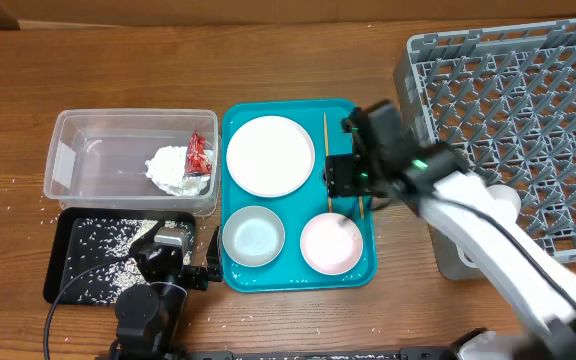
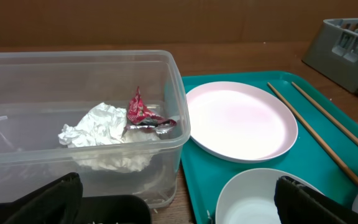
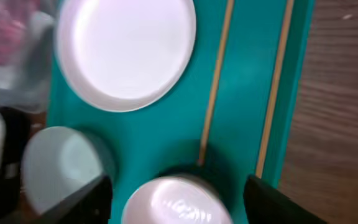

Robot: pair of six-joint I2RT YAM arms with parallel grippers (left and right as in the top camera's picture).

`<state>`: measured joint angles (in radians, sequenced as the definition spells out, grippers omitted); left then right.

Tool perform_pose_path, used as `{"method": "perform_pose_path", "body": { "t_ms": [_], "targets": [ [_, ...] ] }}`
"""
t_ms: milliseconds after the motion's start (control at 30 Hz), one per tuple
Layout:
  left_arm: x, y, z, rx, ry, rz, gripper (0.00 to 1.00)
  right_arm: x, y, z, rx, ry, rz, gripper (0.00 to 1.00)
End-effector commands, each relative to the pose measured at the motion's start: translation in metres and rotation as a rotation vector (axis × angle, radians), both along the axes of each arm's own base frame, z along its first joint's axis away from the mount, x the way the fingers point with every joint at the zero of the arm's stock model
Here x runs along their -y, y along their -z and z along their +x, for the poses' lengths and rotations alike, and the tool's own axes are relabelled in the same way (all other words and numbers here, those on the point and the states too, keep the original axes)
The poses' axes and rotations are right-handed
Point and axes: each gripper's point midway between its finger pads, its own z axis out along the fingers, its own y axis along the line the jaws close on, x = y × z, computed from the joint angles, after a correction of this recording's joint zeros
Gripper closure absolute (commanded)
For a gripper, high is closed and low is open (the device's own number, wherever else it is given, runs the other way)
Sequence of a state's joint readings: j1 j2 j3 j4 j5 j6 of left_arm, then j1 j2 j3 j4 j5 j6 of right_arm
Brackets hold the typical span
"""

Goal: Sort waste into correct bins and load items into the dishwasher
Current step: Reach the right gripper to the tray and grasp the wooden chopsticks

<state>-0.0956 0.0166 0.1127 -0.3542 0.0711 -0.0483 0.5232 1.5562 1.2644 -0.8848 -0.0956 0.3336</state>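
The left fingers (image 2: 42,202) rest open by the black tray (image 1: 56,268). The right fingers (image 3: 275,202) hang open over the pink bowl (image 3: 173,202) and chopsticks (image 3: 215,81) on the teal tray (image 3: 247,93). Dish loading looks begun. Next, pinch one chopstick for the far rack (image 1: 528,110).

My test bench, not a real kitchen: bare wood table (image 1: 298,60), brown board (image 2: 166,22) as backdrop along top of left wrist view, grey dish rack (image 1: 528,100) parked upper right overhead.
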Motion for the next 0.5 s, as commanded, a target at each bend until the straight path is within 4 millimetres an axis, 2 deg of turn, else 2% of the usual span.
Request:
{"method": "perform_pose_path", "body": {
  "t_ms": [0,100,233,333,467],
  "targets": [
    [-0.002,0.000,0.000,0.012,-0.004,0.017,0.00,-0.002,0.039,0.020,-0.034,0.030,-0.063,0.37],
    [-0.002,0.000,0.000,0.012,-0.004,0.017,0.00,-0.011,0.062,0.037,-0.025,0.033,-0.062,0.40],
    [-0.002,0.000,0.000,0.012,-0.004,0.017,0.00,-0.017,0.087,0.051,-0.020,0.028,-0.073,0.52],
    [-0.002,0.000,0.000,0.012,-0.004,0.017,0.00,-0.018,0.104,0.054,-0.033,0.026,-0.083,0.59],
    [-0.002,0.000,0.000,0.012,-0.004,0.017,0.00,-0.017,0.128,0.052,-0.076,0.025,-0.110,0.63]
  ]
}}
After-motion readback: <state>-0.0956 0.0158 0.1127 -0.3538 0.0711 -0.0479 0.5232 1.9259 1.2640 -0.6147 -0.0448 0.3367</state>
